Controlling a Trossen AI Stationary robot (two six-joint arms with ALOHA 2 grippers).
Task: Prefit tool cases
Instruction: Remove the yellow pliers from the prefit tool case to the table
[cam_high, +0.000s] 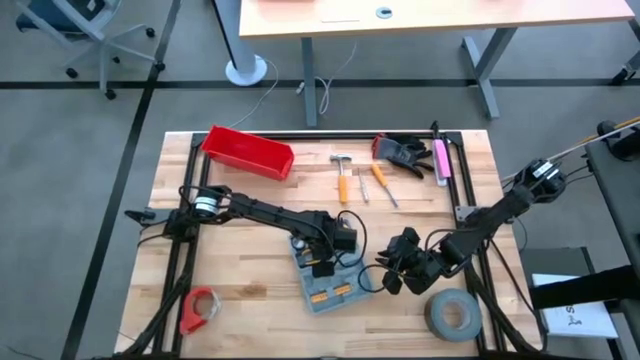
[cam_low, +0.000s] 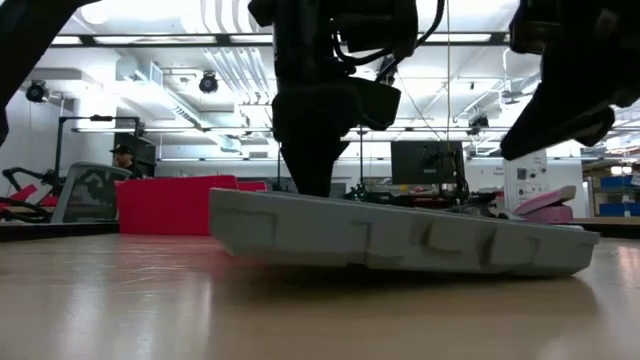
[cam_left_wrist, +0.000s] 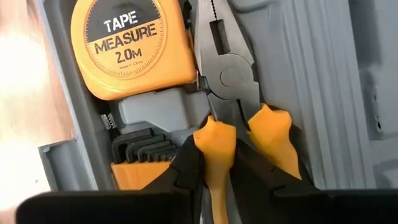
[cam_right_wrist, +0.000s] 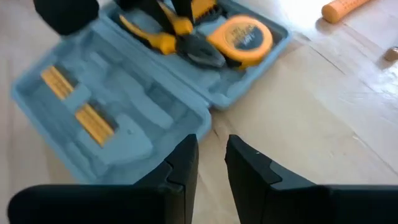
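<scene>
One open tool case (cam_right_wrist: 124, 106) lies just ahead of the right tool (cam_right_wrist: 211, 163).

We see a grey floor (cam_high: 80, 200) crossed by dark lines around our light wooden table (cam_high: 240, 270). Beyond the table's far edge stands a pale desk (cam_high: 300, 15) on grey legs, with an office chair (cam_high: 90, 30) off its far left corner. At table height, the room shows a white ceiling (cam_low: 180, 60) with ducts and bright lights, monitors (cam_low: 425, 160), and shelving.
</scene>
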